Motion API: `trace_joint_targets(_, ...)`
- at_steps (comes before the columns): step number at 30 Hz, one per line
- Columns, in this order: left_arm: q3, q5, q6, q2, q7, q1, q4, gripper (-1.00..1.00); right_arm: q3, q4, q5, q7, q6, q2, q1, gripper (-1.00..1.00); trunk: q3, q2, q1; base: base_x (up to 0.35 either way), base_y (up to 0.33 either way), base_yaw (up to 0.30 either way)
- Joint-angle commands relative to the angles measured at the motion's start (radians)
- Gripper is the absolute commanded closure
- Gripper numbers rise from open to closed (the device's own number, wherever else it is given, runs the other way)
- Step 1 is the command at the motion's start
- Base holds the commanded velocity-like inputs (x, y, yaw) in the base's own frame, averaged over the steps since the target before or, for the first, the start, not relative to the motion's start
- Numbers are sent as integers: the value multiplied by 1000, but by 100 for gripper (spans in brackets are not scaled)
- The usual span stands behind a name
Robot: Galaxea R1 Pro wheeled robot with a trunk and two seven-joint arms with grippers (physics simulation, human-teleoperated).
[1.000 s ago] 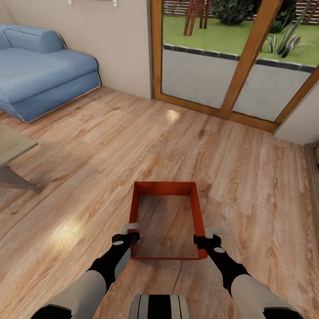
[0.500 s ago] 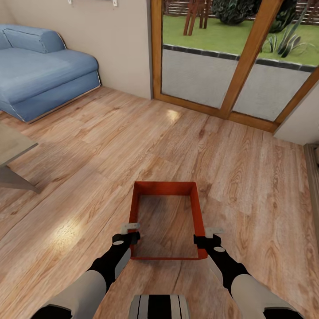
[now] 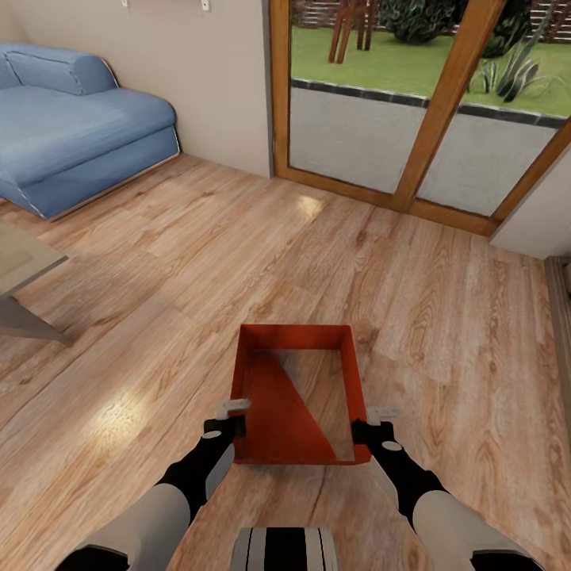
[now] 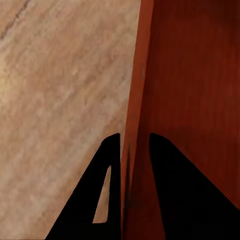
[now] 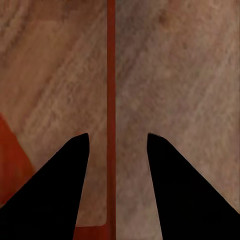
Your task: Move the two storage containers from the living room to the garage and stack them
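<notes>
Your left gripper is clamped on the bin's left wall, one finger outside, the other inside, pinched right against the wall. Your right gripper straddles the right wall, but there are clear gaps between the fingers and the wall on both sides: spread, not gripping.

In the head view the left gripper sits at the bin's 8 o'clock corner and the right gripper at its 4 o'clock corner, both near the edge closest to you. The bin is an orange-red open rectangle with its long axis running 12 to 6. Its bottom renders oddly: a red triangle covers the 7 o'clock part, and wood grain shows through the rest. Can't tell if it is resting on the planks or lifted.

Beyond the bin: glass doors at 12 to 1 o'clock, blue sofa at 10 o'clock, and a table corner at 9 o'clock.
</notes>
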Motion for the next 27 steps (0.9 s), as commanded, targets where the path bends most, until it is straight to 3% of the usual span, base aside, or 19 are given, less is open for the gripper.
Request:
trace_joint_targets(1, -4, -7, 6, 0, 9, -1, -6, 100, -1, 25, 0, 6, -4, 0, 0, 100, 0, 0, 1, 0, 0, 0)
trace_joint_targets(9, -1, -2, 5, -1, 9, -1, -13, 100, -1, 25, 3, 5, -4, 0, 0, 100, 0, 0, 1, 0, 0, 0)
trace_joint_targets(27, 2, -1, 6, 1, 8, -1, -11, 100, -1, 25, 3, 4, 3, 0, 0, 100, 56, 126, -68, 0, 0, 0)
